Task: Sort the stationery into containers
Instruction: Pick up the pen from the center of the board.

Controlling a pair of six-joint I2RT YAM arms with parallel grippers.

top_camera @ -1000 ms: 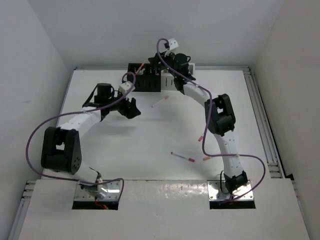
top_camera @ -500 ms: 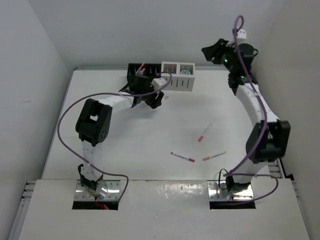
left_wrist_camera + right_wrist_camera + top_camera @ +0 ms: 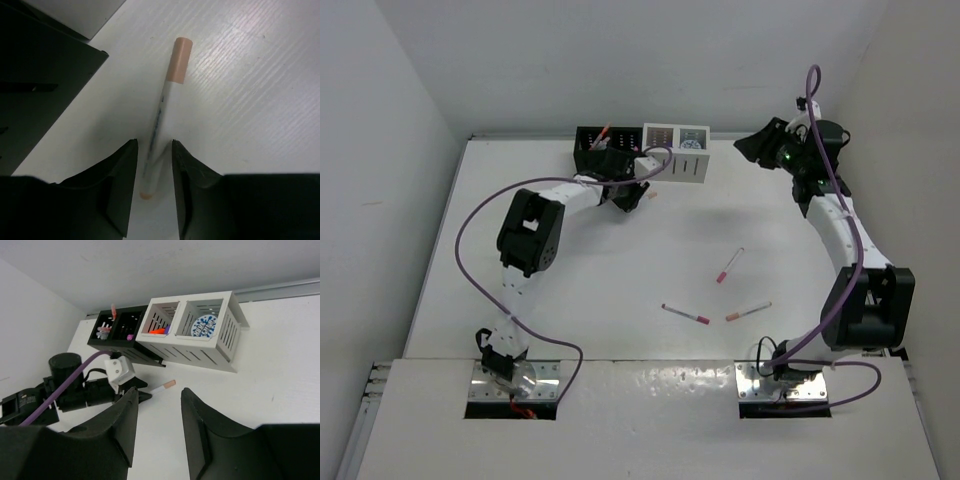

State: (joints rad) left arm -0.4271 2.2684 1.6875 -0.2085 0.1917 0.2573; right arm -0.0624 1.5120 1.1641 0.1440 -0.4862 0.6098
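A white pen with a peach cap (image 3: 167,110) lies on the table just in front of the black organiser (image 3: 592,150). My left gripper (image 3: 154,145) is open and low, with one jaw on each side of the pen's rear end, not closed on it. The pen also shows in the top view (image 3: 651,195) and the right wrist view (image 3: 164,386). My right gripper (image 3: 159,392) is open and empty, held high at the back right (image 3: 752,145). The white organiser (image 3: 200,347) holds orange and purple pens in one compartment and the round white jar (image 3: 204,325) in the other.
Three more pens lie mid-table: a pink-tipped one (image 3: 729,264), a pink-and-white one (image 3: 685,314) and an orange one (image 3: 748,311). The black organiser holds pink pens (image 3: 105,330). The back wall is right behind both boxes.
My left arm has moved right and down to the peach-capped pen by the black box. My right arm has left the organisers for the back right.
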